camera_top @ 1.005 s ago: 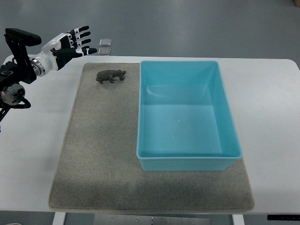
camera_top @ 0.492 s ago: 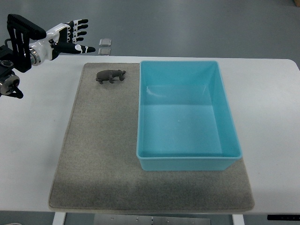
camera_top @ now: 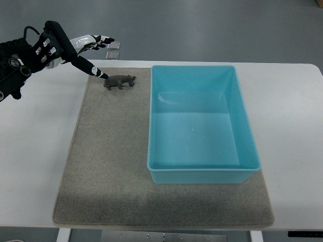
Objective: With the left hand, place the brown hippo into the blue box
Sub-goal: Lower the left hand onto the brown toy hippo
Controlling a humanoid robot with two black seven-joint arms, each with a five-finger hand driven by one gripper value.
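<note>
White tabletop (camera_top: 35, 151) carried a grey mat (camera_top: 111, 166). We found the brown hippo (camera_top: 119, 81) at its far edge, long axis left-right, beside the blue box (camera_top: 202, 174). Left robot hand (camera_top: 83, 50), fingers spread and empty, reached from the hippo's left, one fingertip just beside it.

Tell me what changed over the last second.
The left robot hand swung right and down toward the small brown toy hippo, fingers spread, its thumb tip now just left of the hippo's rear. Nothing is grasped. The hippo, the grey felt mat and the empty light-blue plastic box stayed put.
</note>
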